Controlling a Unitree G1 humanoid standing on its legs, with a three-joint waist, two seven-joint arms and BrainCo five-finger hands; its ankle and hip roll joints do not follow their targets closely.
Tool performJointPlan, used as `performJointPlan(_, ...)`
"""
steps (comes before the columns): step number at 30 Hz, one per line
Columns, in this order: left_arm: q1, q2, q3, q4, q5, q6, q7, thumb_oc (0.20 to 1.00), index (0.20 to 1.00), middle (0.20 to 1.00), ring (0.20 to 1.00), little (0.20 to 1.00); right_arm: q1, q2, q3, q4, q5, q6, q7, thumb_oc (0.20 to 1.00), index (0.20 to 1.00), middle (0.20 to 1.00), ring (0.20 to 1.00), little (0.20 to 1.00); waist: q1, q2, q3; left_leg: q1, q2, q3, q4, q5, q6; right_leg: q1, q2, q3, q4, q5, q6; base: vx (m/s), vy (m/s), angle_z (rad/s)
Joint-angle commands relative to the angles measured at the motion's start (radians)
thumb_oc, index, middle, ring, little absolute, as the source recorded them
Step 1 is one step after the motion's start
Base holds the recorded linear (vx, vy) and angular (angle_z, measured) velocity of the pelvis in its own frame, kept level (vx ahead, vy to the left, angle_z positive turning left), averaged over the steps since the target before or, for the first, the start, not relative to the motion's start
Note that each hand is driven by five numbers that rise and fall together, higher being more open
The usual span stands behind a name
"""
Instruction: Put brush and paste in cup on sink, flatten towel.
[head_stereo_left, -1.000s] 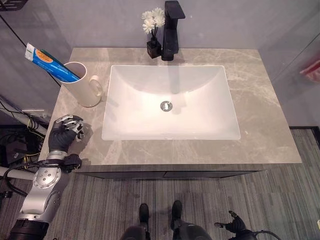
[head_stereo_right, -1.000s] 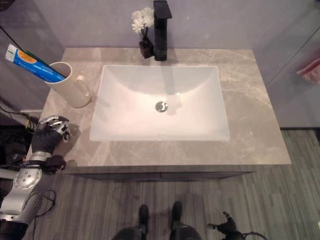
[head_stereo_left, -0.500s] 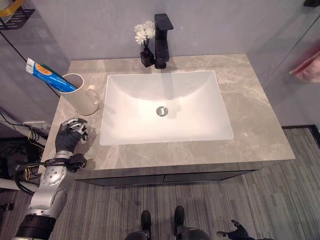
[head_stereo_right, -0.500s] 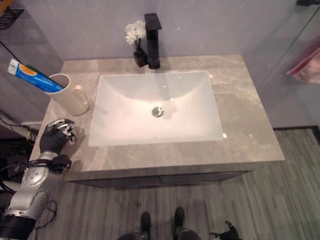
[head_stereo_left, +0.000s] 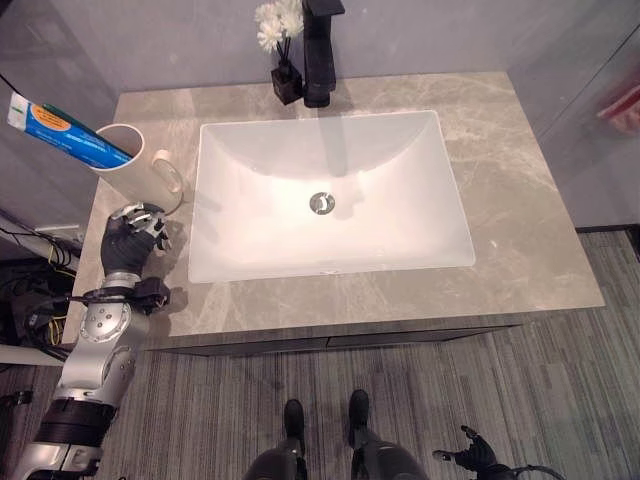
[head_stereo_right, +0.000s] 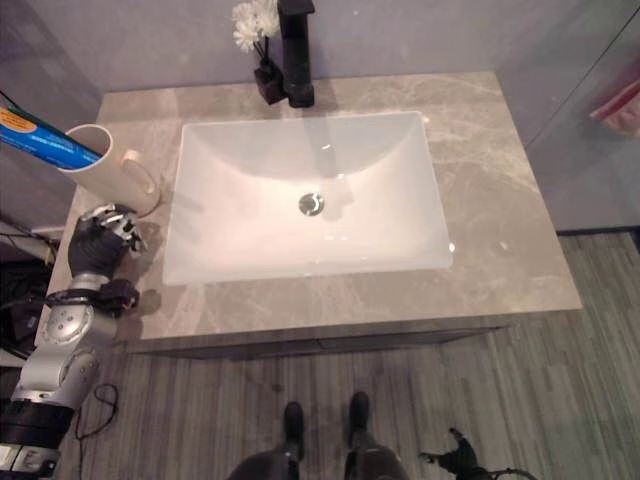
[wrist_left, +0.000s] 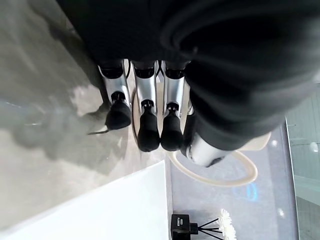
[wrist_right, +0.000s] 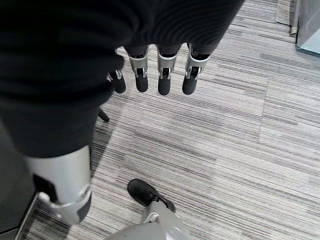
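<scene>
A cream cup (head_stereo_left: 130, 172) with a handle stands at the left end of the grey stone countertop (head_stereo_left: 520, 230). A blue toothpaste tube (head_stereo_left: 58, 124) sticks out of it, leaning left. My left hand (head_stereo_left: 126, 238) hovers over the countertop just in front of the cup, its fingers (wrist_left: 148, 127) relaxed and empty, close to the cup's handle (wrist_left: 220, 176). Low beside me, my right hand (head_stereo_left: 478, 460) hangs over the striped floor, its fingers (wrist_right: 165, 75) relaxed with nothing in them. A pink cloth (head_stereo_left: 626, 104) shows at the far right edge.
A white rectangular basin (head_stereo_left: 330, 270) fills the middle of the countertop. A black faucet (head_stereo_left: 318, 55) and a small black vase of white flowers (head_stereo_left: 285, 80) stand at the back edge. The right stretch of stone is bare.
The whole view has shifted as the camera moved. My left hand has edged a little closer to the cup.
</scene>
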Motion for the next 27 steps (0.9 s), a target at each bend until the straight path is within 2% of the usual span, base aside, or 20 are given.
performJointPlan(1, -0.073, 0.06, 0.005, 0.047, -0.019, -0.051, 0.022, 0.2, 0.2, 0.2, 0.2, 0.2, -0.014, -0.045, 0.023, -0.016, 0.027, -0.015, -0.013, 1.0, 1.0, 1.0, 1.0, 1.0, -0.023, -0.005, 0.014, -0.006, 0.044, -0.057, 0.001, -0.001, -0.052, 0.071, -0.064, -0.025, 0.007, -0.067, 0.088, 0.0, 0.0, 0.0)
performJointPlan(11, -0.185, 0.123, -0.01, 0.1, 0.0, -0.064, 0.058, 0.2, 0.2, 0.2, 0.2, 0.2, -0.036, -0.048, 0.044, 0.006, 0.033, -0.018, -0.015, 1.0, 1.0, 1.0, 1.0, 1.0, -0.021, -0.035, 0.036, -0.034, 0.047, -0.06, 0.001, 0.003, -0.052, 0.044, -0.059, -0.02, 0.007, -0.057, 0.092, 0.0, 0.0, 0.0)
performJointPlan(17, -0.246, 0.165, -0.049, 0.138, -0.005, -0.057, 0.057, 0.2, 0.2, 0.2, 0.2, 0.2, -0.034, -0.059, 0.052, -0.016, 0.035, -0.017, -0.012, 1.0, 1.0, 1.0, 1.0, 1.0, -0.023, -0.039, 0.034, -0.044, 0.044, -0.068, 0.001, 0.007, -0.053, 0.04, -0.06, -0.027, 0.007, -0.053, 0.094, 0.0, 0.0, 0.0)
performJointPlan(27, -0.407, 0.233, -0.131, 0.301, -0.019, -0.045, 0.061, 0.2, 0.2, 0.2, 0.2, 0.2, -0.031, -0.068, 0.082, -0.052, 0.037, -0.023, 0.0, 1.0, 1.0, 1.0, 1.0, 1.0, -0.034, -0.042, 0.038, -0.047, 0.048, -0.061, 0.001, 0.004, -0.052, 0.031, -0.06, -0.02, 0.007, -0.05, 0.098, 0.0, 0.0, 0.0)
